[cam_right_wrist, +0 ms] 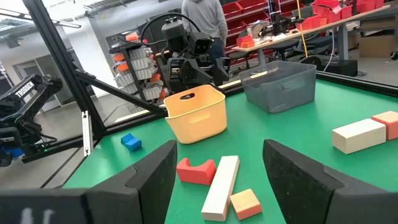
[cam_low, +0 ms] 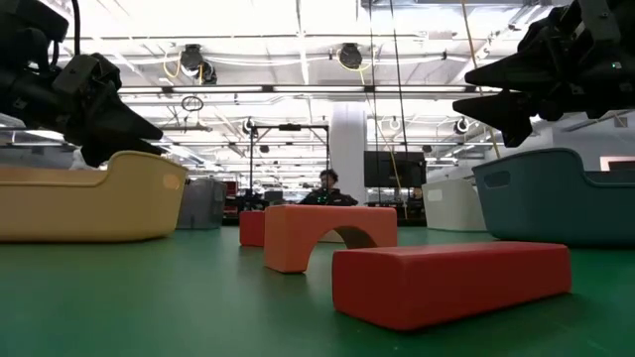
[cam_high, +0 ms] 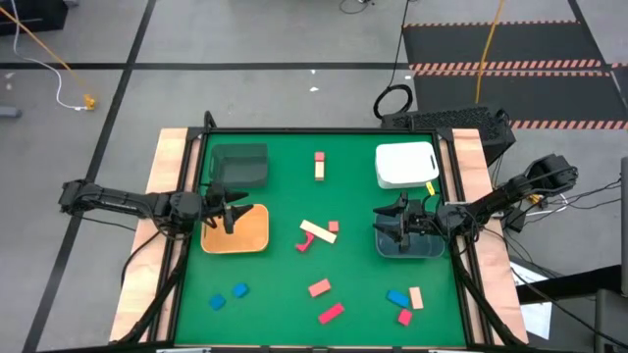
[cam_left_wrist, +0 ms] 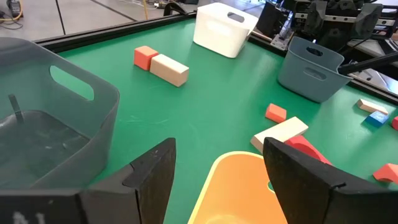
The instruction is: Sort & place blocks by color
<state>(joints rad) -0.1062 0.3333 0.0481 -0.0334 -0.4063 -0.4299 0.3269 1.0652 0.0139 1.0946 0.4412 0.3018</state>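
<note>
Small blocks lie flat on the green table. A red block and a tan bar (cam_high: 320,165) lie end to end at the far middle. A tan bar (cam_high: 317,232), a red cube (cam_high: 333,226) and a red curved piece (cam_high: 304,243) sit at the centre. Two red blocks (cam_high: 325,300) lie nearer the front, two blue ones (cam_high: 228,296) at front left, and blue, tan and red ones (cam_high: 405,302) at front right. My left gripper (cam_high: 228,208) hangs open over the orange bin (cam_high: 235,233), holding nothing. My right gripper (cam_high: 392,221) hangs open over the grey-blue bin (cam_high: 407,243), holding nothing.
A dark grey bin (cam_high: 240,165) stands at the far left and a white bin (cam_high: 405,165) at the far right. Raised black rails edge the table. Beyond the far edge, a person (cam_right_wrist: 202,15) shows in the right wrist view.
</note>
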